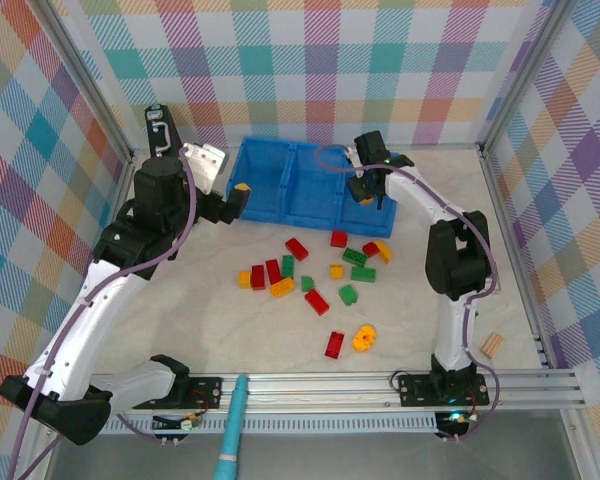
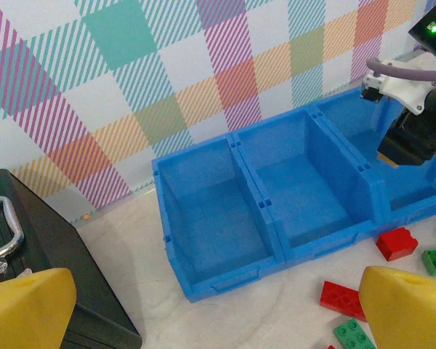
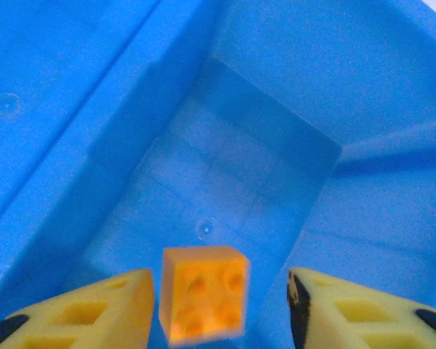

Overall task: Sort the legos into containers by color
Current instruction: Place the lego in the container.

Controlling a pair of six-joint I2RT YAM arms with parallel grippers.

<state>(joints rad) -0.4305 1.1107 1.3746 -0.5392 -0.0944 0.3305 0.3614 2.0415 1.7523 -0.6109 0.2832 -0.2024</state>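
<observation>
Dropping this orange brick (image 3: 203,294) cleanly is the step in hand, as I read it. The right gripper (image 3: 219,282) hangs inside the right-hand compartment of the tray (image 1: 260,180) with its fingers spread. The brick lies between them with a gap on either side, so nothing pinches it. I cannot tell whether it is in the air or already on the compartment floor; it looks slightly blurred. To finish well I would lift the wrist straight up with the fingers apart, so that neither pad catches the brick or clips the divider wall beside it. I would swing toward the table (image 1: 180,330) only once the tips are above the rim. The left and middle compartments look bare, so I judge this right one becomes my yellow-orange bin, and I must hold to that. The left gripper (image 2: 218,291) hovers near the tray's left end, spread wide with nothing between the fingers, and the black case (image 2: 58,276) is by its left finger. The other legos (image 1: 316,301) lie scattered on the table in front of the tray, with reds, greens and oranges mixed and some touching. I would pick the isolated ones first and send the left arm with reds or greens to the left compartments, keeping the two arms well apart over the tray.
</observation>
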